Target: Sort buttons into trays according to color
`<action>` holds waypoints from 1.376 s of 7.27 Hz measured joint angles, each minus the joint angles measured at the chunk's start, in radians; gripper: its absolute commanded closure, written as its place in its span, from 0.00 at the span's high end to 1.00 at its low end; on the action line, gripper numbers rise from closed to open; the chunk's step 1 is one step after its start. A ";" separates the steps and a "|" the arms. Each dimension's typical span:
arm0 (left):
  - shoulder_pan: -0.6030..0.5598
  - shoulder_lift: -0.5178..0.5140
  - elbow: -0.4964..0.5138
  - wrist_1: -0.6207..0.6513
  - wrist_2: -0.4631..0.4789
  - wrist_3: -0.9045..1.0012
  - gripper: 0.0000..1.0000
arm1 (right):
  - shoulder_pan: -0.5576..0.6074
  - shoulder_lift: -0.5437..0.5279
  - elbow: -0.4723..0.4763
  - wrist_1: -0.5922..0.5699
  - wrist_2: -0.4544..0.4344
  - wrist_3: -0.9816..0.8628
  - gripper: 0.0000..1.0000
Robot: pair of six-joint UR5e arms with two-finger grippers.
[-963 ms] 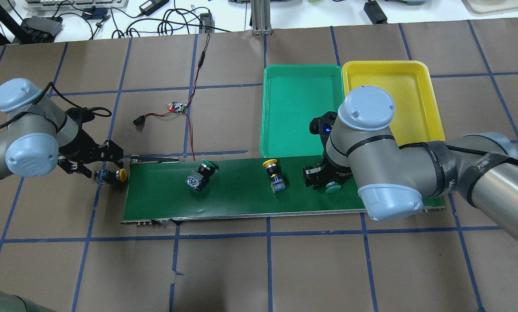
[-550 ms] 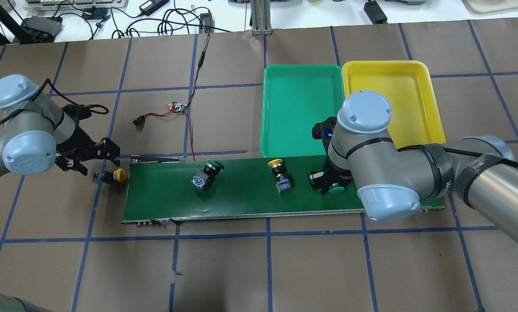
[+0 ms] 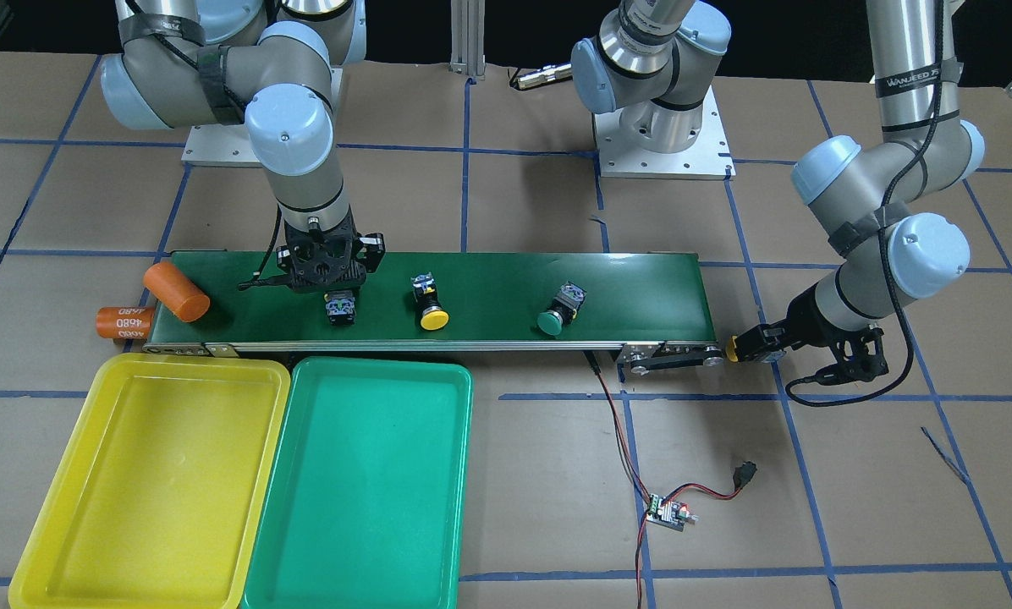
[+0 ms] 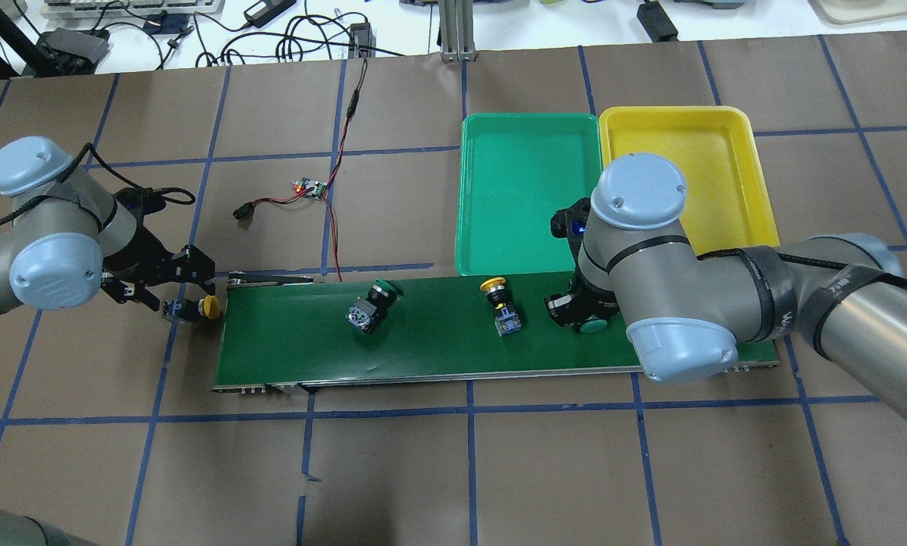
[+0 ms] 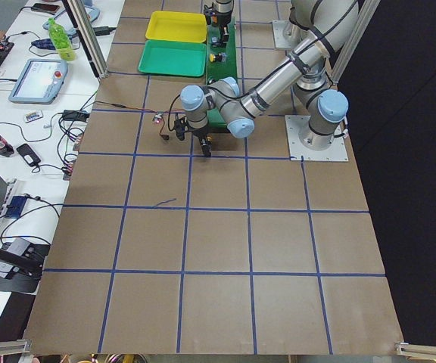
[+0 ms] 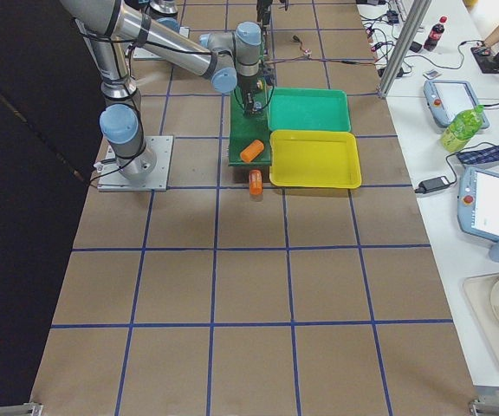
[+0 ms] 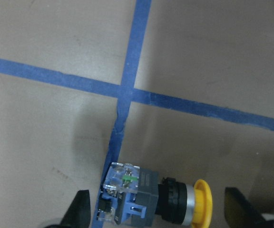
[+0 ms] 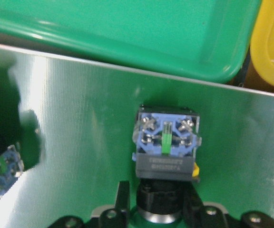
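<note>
When we paused there, what did we make of the jaws?

Reply: On the right gripper (image 8: 157, 197) we saw the fingers clamped on the black collar of one green button (image 8: 167, 142). It lay on its side on the conveyor belt (image 4: 423, 349), contact block toward the green tray (image 4: 529, 189). The left gripper (image 7: 158, 216) was spread wide, a finger either side of a yellow button (image 7: 151, 202) and not touching it. That one lay on its side on the brown table paper (image 7: 199, 47), across a blue tape line (image 7: 137, 47), just off the belt's end.

Follow-up: Cool, and further out, where did we put the rest?

Reply: We counted two more on the belt, both loose and tipped over. The second yellow button (image 4: 499, 303) was nearest the right gripper and the other green button (image 4: 370, 307) further along, toward the left gripper. The green tray sat right against the belt on the side away from the robot, with the yellow tray (image 4: 726, 152) touching its side. We also spotted one orange cylinder (image 3: 176, 292) on the belt's end beyond the right gripper, and a second orange cylinder (image 3: 123, 322) on the table just off that end. A small circuit board (image 4: 309, 187) with red wires sat out on the paper.
</note>
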 measured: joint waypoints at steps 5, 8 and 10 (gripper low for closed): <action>0.000 -0.019 -0.004 -0.002 -0.001 0.036 0.17 | -0.001 0.316 -0.389 0.005 -0.004 -0.002 0.85; 0.002 -0.022 0.007 -0.003 -0.003 0.031 0.00 | -0.004 0.394 -0.463 0.021 -0.011 0.002 0.98; -0.002 0.009 0.052 -0.036 -0.007 -0.030 0.00 | -0.010 0.365 -0.460 0.065 -0.009 0.003 0.97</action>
